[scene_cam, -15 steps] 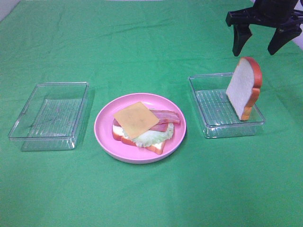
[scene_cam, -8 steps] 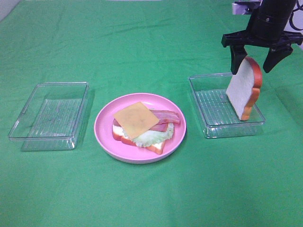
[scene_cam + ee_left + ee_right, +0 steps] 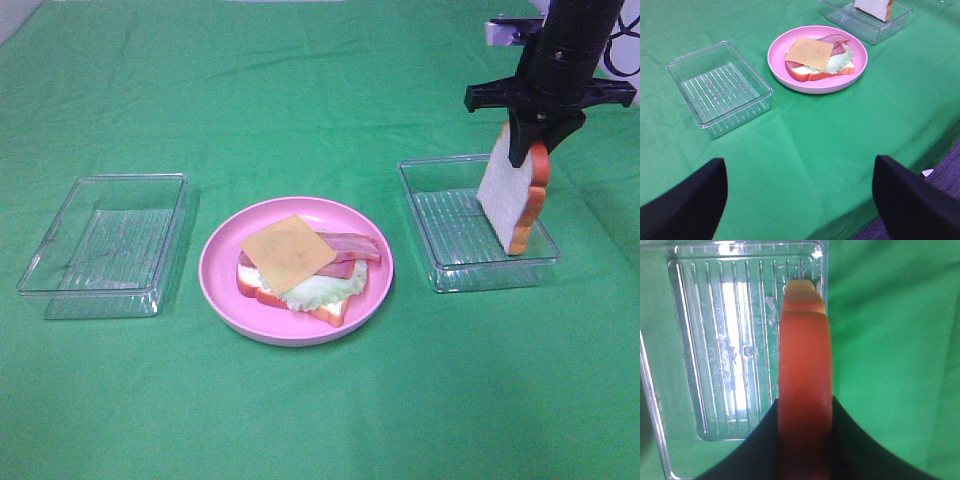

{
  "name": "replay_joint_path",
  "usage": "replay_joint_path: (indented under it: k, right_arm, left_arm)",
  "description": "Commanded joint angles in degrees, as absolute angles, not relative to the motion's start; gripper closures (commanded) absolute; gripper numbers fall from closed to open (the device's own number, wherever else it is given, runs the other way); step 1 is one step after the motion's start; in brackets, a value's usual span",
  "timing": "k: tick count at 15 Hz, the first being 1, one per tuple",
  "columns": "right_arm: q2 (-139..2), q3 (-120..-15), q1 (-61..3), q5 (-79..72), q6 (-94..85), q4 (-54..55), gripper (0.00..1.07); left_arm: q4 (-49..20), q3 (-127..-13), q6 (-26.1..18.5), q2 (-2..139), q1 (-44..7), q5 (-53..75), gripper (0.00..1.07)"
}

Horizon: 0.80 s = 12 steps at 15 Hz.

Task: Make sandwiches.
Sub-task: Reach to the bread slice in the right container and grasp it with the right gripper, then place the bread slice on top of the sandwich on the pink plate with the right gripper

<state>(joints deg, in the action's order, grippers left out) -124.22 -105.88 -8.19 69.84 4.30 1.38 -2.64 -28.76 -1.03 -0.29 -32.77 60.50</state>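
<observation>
A green cloth [image 3: 320,420] covers the table. On the left lies a clear ribbed plastic tray [image 3: 105,243] with nothing in it, and a second clear tray [image 3: 445,245] of the same kind sits on the right, with nothing between either one and the round pink plate [image 3: 222,290] in the middle. On that plate rests the part-built stack: a bottom bread slice [image 3: 322,313] with orange-brown crust, crinkled pale green lettuce [image 3: 320,290], pink-red bacon strips [image 3: 350,248], and a thin flat square of yellow cheese [image 3: 288,252] laid on top, turned at an angle. The top bread slice [image 3: 508,190] stands on edge at the right side of the right tray, its white face turned left, its glossy orange crust curved over the top. The right gripper [image 3: 527,150] reaches down from above and its black fingers [image 3: 850,440] close on either side of the slice's crust. The left gripper [image 3: 800,197] hangs over the near table edge, fingers spread wide, holding nothing.
</observation>
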Motion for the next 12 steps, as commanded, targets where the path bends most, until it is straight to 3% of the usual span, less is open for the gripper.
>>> replay_joint_path:
  k: [1, 6, 12]
  right_arm:
    - [-124.2, -105.7, -8.0, 72.5, 4.7, 1.2, 1.07]
    - [-120.6, -105.7, -8.1, 72.3, 4.6, 1.9, 1.07]
    - [-114.8, -105.7, -9.2, 73.7, -4.5, 28.0, 1.07]
  left_arm:
    - [-3.0, -28.6, -0.9, -1.5, -32.7, 59.9, 0.3]
    - [-3.0, -28.6, -0.9, -1.5, -32.7, 59.9, 0.3]
    - [-3.0, -28.6, -0.9, -1.5, -32.7, 59.9, 0.3]
